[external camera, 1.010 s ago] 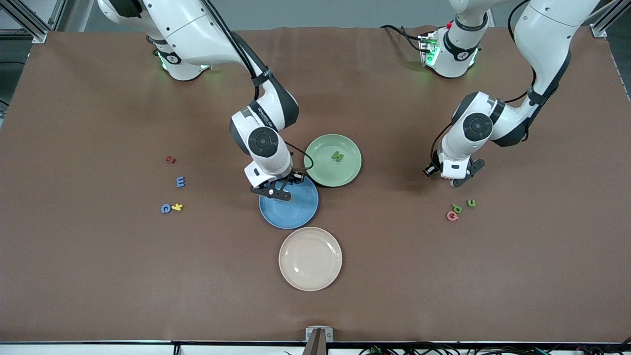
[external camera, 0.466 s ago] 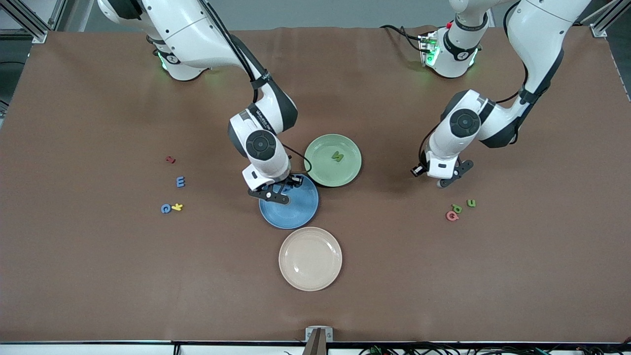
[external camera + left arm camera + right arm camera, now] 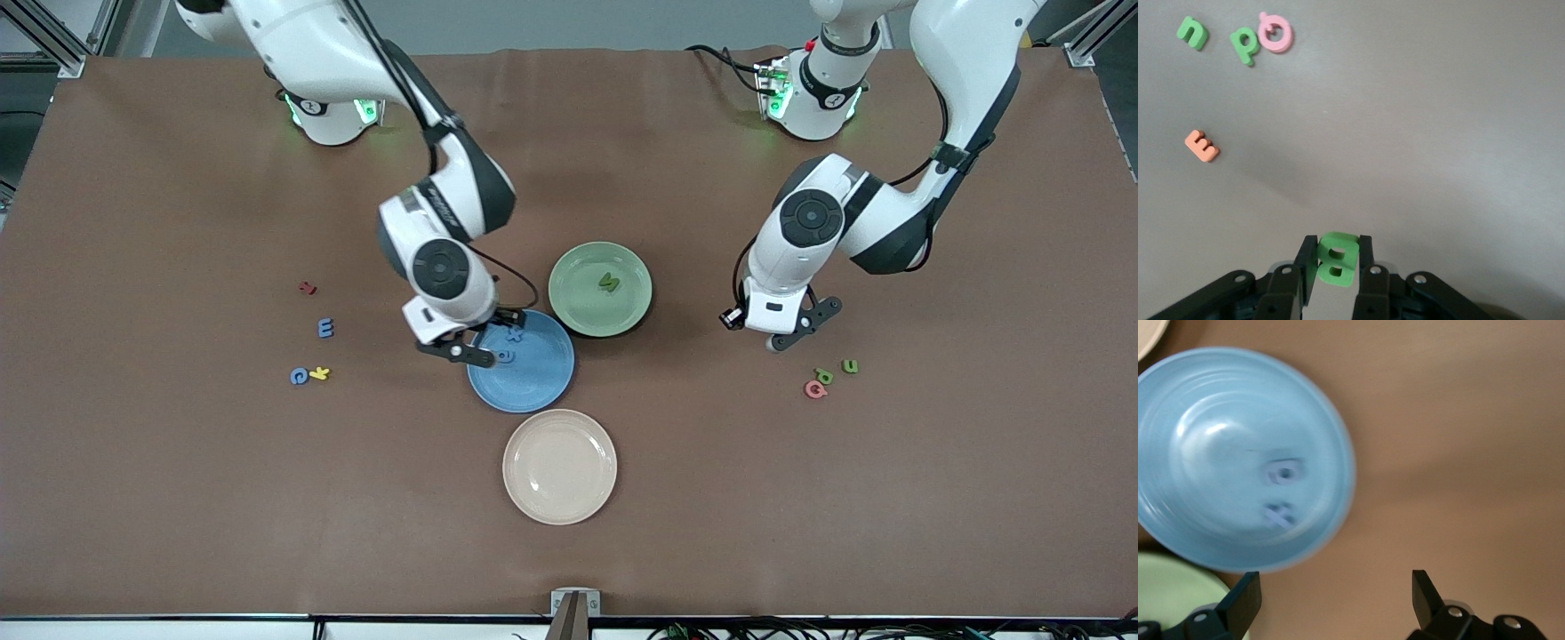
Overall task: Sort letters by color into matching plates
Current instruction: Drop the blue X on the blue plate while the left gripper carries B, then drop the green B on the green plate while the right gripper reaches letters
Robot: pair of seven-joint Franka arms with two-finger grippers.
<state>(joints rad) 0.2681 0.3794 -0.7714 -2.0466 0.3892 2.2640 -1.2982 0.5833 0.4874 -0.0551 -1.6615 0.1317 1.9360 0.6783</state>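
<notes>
Two arms over the desk, one letter held, two letters in the blue plate.

The right arm bends down; the right gripper (image 3: 473,340) is over the rim of the blue plate (image 3: 542,382), jaws spread wide, holding nothing. This plate contains two blue letters (image 3: 1281,493). The green plate (image 3: 578,311) contains one green letter (image 3: 609,283). The left arm bends down; the left gripper (image 3: 1337,257), over bare desk (image 3: 800,498), is clamped on a green letter B (image 3: 1335,259).

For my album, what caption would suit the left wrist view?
Left gripper shut on a green letter B, above the brown table with two green letters, one pink, one orange.
</notes>
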